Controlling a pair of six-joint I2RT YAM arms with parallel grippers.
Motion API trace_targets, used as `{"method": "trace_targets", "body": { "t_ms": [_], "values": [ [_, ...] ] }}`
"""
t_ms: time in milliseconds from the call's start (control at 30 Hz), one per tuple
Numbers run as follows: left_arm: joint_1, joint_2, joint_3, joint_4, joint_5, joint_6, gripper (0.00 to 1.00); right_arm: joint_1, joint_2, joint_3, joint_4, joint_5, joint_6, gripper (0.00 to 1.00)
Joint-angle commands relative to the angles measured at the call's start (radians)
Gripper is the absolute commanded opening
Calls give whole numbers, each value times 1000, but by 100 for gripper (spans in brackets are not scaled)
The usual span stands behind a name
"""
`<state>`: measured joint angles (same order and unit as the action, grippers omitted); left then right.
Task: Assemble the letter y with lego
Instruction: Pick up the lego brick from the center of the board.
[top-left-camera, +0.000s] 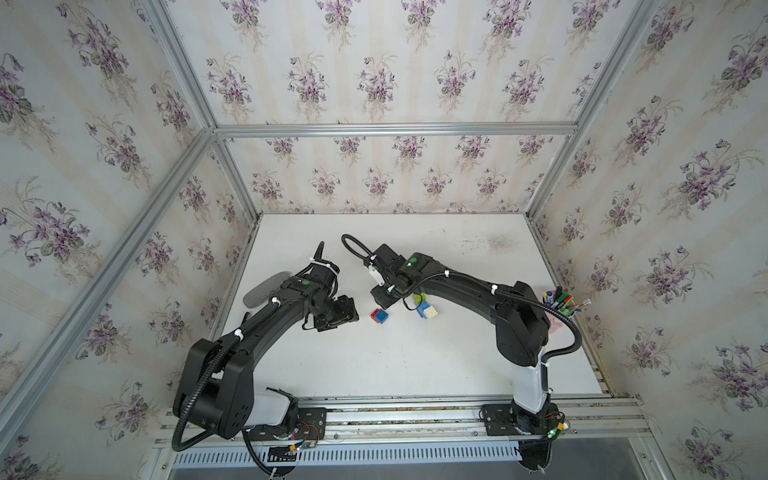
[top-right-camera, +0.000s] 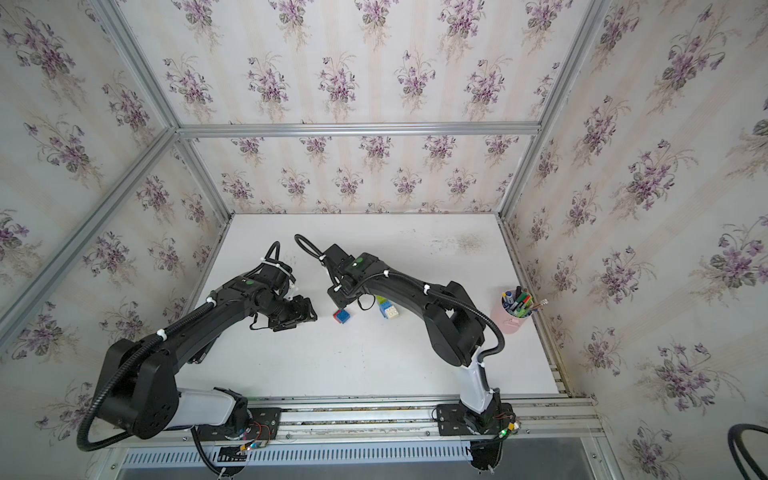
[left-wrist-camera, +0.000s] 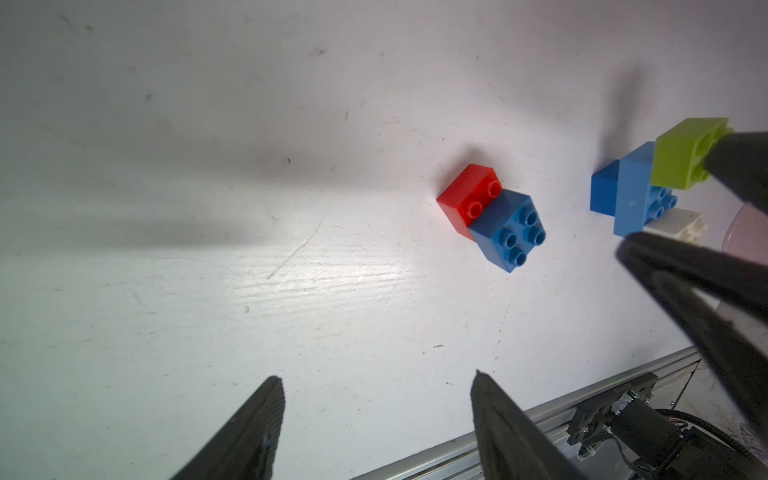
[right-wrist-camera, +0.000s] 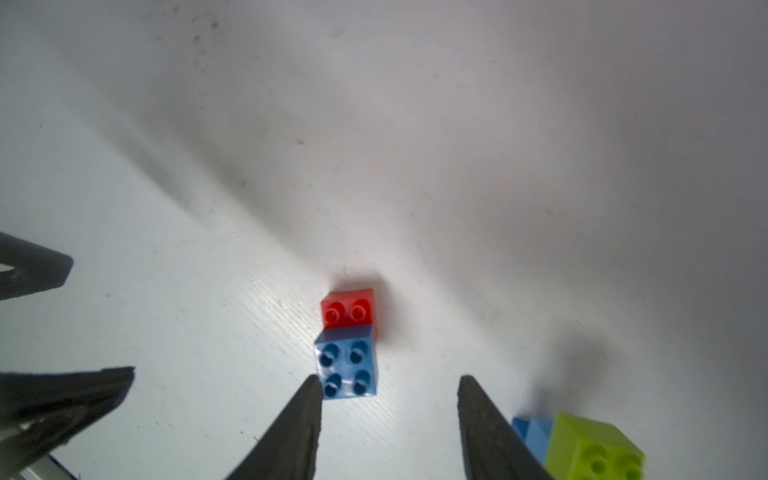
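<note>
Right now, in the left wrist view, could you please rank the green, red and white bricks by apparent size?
1. green brick
2. red brick, partly covered
3. white brick, mostly hidden, so unsure

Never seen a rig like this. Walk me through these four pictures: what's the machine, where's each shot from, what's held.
The machine is two black robot arms, the left arm and the right arm, bolted at the near edge of a white table. Two pictures look down from overhead, almost the same view. The other two come from a camera on each wrist, looking past that arm's own fingers. On the table lie a red brick with a blue brick pressed onto half of it, and a second clump of light blue, dark blue, green and white bricks. A pink cup of pens stands near the right arm. The left gripper and right gripper are both open; neither holds anything.
</note>
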<state>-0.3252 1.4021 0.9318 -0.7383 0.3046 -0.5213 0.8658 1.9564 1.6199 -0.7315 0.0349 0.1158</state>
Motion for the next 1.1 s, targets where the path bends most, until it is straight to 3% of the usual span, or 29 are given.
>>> {"method": "trace_targets", "body": {
  "t_ms": [0,233,500,1067],
  "values": [
    [-4,41,23,10,23,18,73,-37,-64,-76,-4,49,96,60],
    [-33,101,59,21,20,16,73,-149,-167,-276,40,38,189,65],
    [-66,136,89,28,7,0,73,-172,-117,-347,84,7,177,65],
    [-72,133,70,31,-1,-3,73,-174,-57,-361,103,-9,170,42]
  ]
}}
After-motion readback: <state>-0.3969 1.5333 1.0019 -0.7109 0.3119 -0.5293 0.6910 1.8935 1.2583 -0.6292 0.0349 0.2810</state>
